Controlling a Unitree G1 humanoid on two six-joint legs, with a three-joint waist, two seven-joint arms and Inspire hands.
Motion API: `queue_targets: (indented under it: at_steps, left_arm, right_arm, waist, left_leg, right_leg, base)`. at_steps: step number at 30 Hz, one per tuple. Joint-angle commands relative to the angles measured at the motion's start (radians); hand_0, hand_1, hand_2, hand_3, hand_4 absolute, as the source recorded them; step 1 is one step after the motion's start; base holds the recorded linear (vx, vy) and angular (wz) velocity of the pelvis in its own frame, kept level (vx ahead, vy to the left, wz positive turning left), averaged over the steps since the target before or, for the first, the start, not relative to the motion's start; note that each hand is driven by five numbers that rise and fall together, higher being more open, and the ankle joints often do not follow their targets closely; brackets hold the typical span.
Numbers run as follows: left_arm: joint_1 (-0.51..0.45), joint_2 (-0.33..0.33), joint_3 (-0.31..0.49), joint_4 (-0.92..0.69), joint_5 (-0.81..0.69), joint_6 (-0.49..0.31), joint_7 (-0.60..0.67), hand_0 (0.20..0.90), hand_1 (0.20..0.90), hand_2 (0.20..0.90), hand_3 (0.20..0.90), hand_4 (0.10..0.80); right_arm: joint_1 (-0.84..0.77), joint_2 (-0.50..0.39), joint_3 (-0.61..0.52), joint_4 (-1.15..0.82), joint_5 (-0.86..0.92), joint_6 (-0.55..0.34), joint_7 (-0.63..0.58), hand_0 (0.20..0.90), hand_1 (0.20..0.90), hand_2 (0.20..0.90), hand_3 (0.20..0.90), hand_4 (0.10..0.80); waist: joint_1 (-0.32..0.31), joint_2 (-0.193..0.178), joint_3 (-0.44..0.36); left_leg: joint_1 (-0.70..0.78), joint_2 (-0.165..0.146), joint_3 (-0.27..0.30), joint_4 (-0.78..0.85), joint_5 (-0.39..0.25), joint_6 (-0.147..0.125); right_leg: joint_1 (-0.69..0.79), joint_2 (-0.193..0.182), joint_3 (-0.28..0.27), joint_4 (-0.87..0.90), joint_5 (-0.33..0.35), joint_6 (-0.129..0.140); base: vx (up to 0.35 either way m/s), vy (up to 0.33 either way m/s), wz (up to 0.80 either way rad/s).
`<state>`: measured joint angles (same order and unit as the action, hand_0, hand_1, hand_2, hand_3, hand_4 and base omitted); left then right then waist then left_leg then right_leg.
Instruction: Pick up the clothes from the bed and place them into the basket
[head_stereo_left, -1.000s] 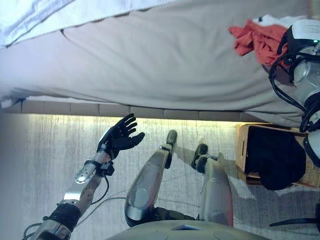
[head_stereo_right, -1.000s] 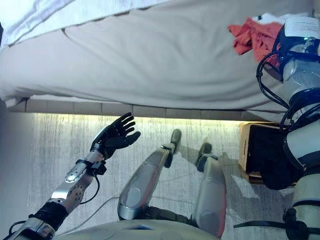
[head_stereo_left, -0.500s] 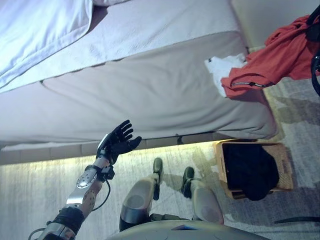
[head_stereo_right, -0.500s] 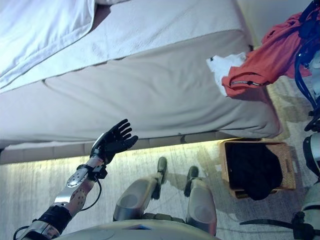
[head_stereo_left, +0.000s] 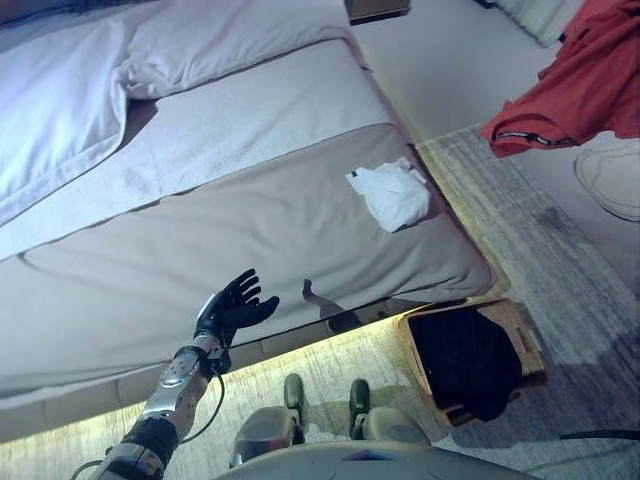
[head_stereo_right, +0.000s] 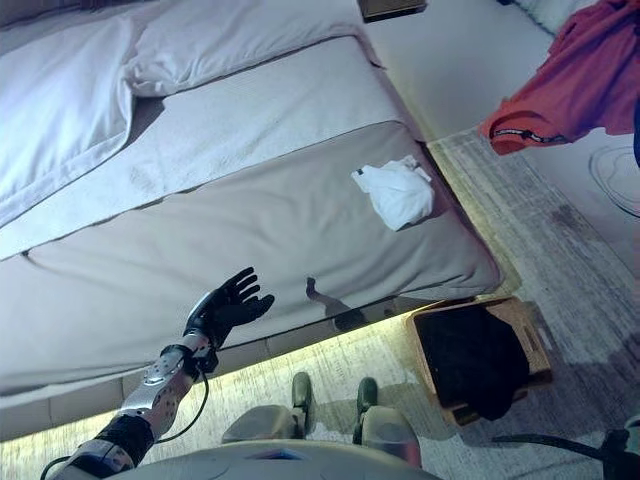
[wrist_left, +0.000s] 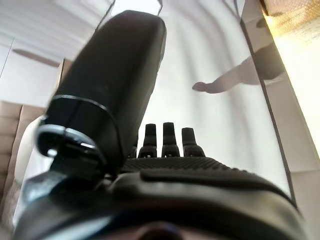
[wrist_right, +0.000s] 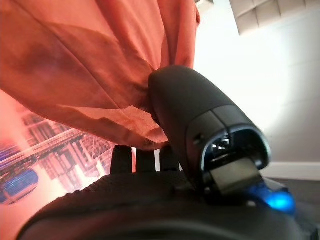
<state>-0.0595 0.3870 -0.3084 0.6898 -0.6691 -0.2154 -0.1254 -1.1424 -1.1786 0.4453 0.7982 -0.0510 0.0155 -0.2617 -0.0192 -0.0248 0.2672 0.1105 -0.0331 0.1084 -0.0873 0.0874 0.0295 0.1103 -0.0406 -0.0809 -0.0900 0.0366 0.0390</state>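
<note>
A red garment hangs in the air at the upper right, past the bed's end. In the right wrist view my right hand pinches this red cloth between thumb and fingers. A white garment lies crumpled on the grey bed near its right end. A wicker basket stands on the floor by the bed's corner, with dark clothing in it. My left hand is open and empty, raised in front of the bed's near edge; it also shows in the left wrist view.
A white duvet and pillow cover the far left of the bed. A grey rug lies right of the bed. A white rounded object sits on the floor at the far right. A dark piece of furniture stands at the top.
The whole picture has shifted, so the camera moved. The red garment has come off the bed and now hangs in the air. The white garment stays on the bed. The left hand stays open.
</note>
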Motion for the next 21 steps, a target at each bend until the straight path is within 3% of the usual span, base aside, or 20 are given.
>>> queue_targets:
  at_steps: [1,6,12,21]
  left_arm:
    - [0.01,0.007,0.018,0.021,0.052,-0.058,-0.035,0.9,0.9,0.9,0.9,0.8]
    - [-0.024,-0.003,0.028,0.044,0.095,-0.057,-0.054,0.9,0.9,0.9,0.9,0.8]
    - [-0.053,-0.011,0.026,0.046,0.116,-0.058,-0.059,0.9,0.9,0.9,0.9,0.8]
    - [-0.056,-0.021,0.023,0.044,0.114,-0.05,-0.078,0.9,0.9,0.9,0.9,0.8]
  right_arm:
    - [0.032,-0.113,-0.026,-0.067,0.012,0.011,-0.033,0.3,0.3,0.3,0.2,0.1]
    - [0.221,-0.105,-0.156,-0.12,0.03,0.035,0.03,0.3,0.3,0.3,0.2,0.1]
    - [0.493,0.013,-0.362,-0.14,0.05,0.009,0.056,0.3,0.3,0.3,0.2,0.1]
    - [0.657,0.123,-0.417,-0.098,0.013,-0.039,0.099,0.3,0.3,0.3,0.2,0.1]
  waist:
    - [-0.009,-0.047,-0.178]
    - [-0.051,-0.044,-0.18]
    - [-0.099,-0.025,-0.171]
    - [-0.133,0.006,-0.151]
  left_leg:
    - [0.0,0.051,0.031,0.055,-0.172,-0.044]
    - [0.012,0.051,0.052,0.032,-0.17,-0.037]
    - [0.022,0.052,0.089,0.041,-0.186,-0.027]
    - [0.024,0.051,0.125,0.063,-0.203,-0.023]
  right_leg:
    - [-0.07,-0.007,0.056,0.085,-0.042,0.028]
    - [-0.08,0.006,0.096,0.079,-0.031,0.034]
    - [-0.094,0.012,0.14,0.089,-0.026,0.042]
    - [-0.106,0.016,0.163,0.098,-0.023,0.042]
  base:
    - [-0.048,-0.008,-0.24]
    - [-0.033,-0.004,-0.2]
    - [0.0,-0.004,-0.27]
    - [0.006,-0.021,-0.21]
